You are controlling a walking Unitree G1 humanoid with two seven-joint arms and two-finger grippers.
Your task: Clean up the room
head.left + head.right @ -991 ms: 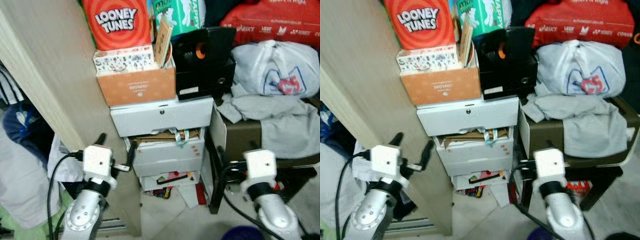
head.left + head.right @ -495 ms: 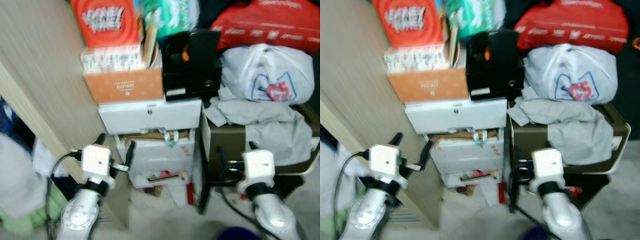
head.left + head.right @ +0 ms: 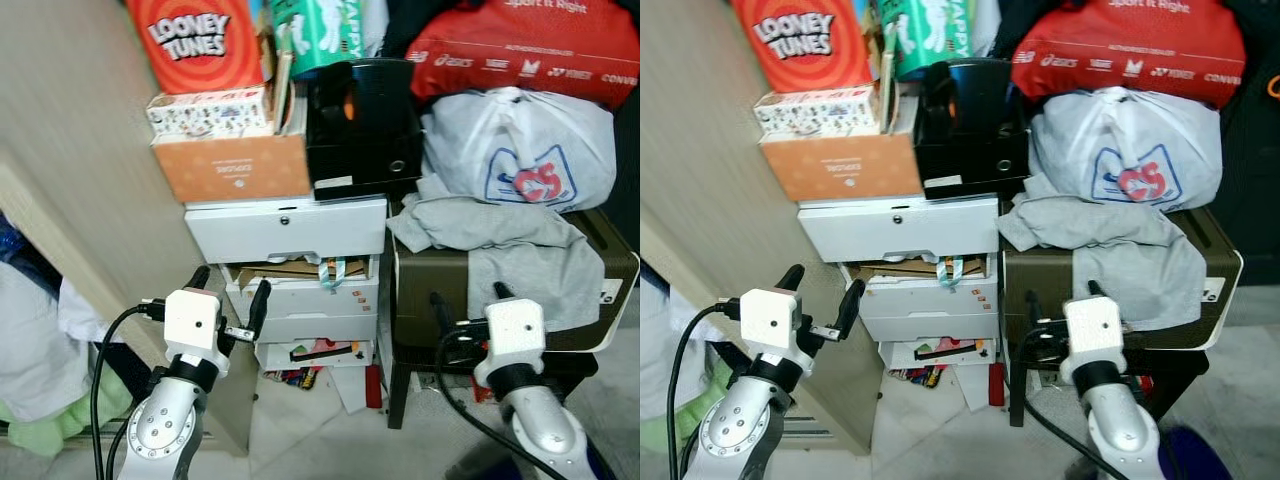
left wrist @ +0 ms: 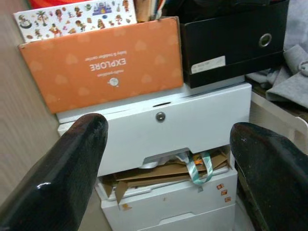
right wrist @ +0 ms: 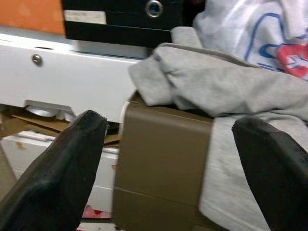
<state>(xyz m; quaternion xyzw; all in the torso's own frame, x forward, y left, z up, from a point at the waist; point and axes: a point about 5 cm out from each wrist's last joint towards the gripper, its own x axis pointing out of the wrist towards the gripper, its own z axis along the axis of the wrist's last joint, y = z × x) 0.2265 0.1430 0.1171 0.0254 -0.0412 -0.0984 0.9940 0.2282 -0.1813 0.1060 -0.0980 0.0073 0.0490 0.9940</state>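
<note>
Camera shifted right, left hand [image 3: 229,290] and right hand [image 3: 467,300] wide open, empty, grey garment [image 3: 500,235] draped sideways.

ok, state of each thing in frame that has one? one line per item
left gripper: open, empty, raised before the drawers
right gripper: open, empty, raised before the brown box
white drawer unit: top drawer shut, second drawer overstuffed with cardboard sticking out
orange EXPLORE box: open-topped, items standing in it
black file box: open
grey garment: crumpled, draped over the brown box
white plastic bag: tied, full
</note>
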